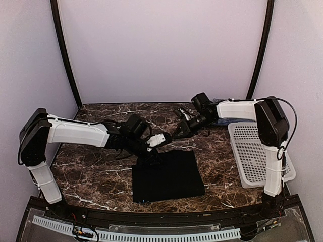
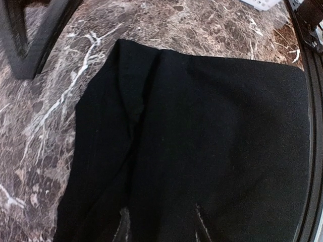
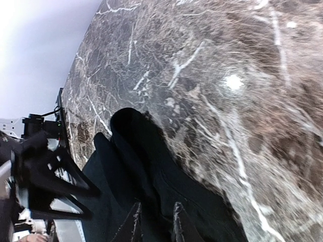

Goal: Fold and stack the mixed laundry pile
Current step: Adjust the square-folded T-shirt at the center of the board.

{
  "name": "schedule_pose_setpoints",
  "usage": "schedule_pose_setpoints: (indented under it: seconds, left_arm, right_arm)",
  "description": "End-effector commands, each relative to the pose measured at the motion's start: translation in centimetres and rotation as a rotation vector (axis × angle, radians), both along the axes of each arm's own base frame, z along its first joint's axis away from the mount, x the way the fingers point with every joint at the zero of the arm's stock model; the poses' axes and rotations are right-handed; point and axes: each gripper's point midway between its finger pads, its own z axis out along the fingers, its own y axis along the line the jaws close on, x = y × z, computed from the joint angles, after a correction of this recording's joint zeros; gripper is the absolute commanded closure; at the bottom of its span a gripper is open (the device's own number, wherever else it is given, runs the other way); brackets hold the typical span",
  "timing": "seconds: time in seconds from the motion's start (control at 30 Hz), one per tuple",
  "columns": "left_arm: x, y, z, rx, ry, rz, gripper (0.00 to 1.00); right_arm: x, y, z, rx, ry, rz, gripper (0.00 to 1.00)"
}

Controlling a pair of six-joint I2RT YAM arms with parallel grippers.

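A dark marble table (image 1: 96, 174) is seen from above, with two white and black robot arms reaching in from either side. The black garment (image 1: 169, 176) is laid near the front middle of the table, folded into a fairly neat rectangle. In the left wrist view a raised crease is seen running down its left part, so some smoothing may be judged outstanding. The left gripper (image 1: 157, 140) is held just over the far left corner of that garment, and its fingers (image 2: 122, 228) are seen spread apart above the cloth with nothing held between them. The right gripper (image 1: 181, 129) is held above bare marble just beyond the garment's far edge; its fingers (image 3: 135, 224) are shown with only a narrow gap, and whether anything is pinched there cannot be told. The blue-and-white checked shirt (image 1: 226, 122) is glimpsed only as a small patch at the far right of the table, mostly hidden behind the right forearm and just beside the white basket (image 1: 252, 151), so its state cannot be made out. The task is judged to be roughly half done: the black garment has yet to be finished, and the two have yet to be stacked
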Motion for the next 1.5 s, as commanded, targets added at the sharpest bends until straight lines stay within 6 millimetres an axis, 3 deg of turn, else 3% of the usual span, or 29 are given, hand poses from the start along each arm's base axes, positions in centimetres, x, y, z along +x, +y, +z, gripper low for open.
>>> schedule_pose_setpoints:
  seconds: [0.0,0.17,0.47,0.67,0.87,0.93,1.13,1.47]
  left_arm:
    - [0.1,-1.7,0.2,0.016,-0.088,-0.129,0.60]
    - [0.9,-2.4,-1.6,0.052,-0.088,-0.139,0.59]
    - [1.2,-3.3,-3.4,0.071,-0.058,-0.167,0.60]
    - [0.9,-3.4,-3.8,0.072,-0.040,-0.181,0.75]
    - [0.8,-3.7,-1.9,0.057,-0.103,-0.193,0.97]
    - [1.3,-3.9,-0.9,0.042,-0.144,-0.183,1.00]
    - [3.3,-4.0,1.2,0.039,-0.258,-0.137,1.00]
    - [5.7,-4.1,2.5,0.038,-0.390,-0.089,1.00]
  right_arm:
    - [-1.2,2.7,-0.7,0.058,0.040,0.110,0.83]
    - [-1.4,3.6,-4.1,0.039,0.097,0.137,0.88]
    - [-1.8,4.3,-8.0,-0.011,0.156,0.175,0.91]
    - [-2.2,3.9,-9.6,-0.041,0.177,0.177,0.92]
    - [-2.5,3.7,-10.5,-0.053,0.195,0.180,0.93]
    - [-2.7,3.7,-10.7,-0.052,0.202,0.185,0.93]
    - [-2.9,3.6,-10.9,-0.045,0.214,0.192,0.95]
    - [-3.2,3.7,-11.1,-0.035,0.227,0.202,0.96]
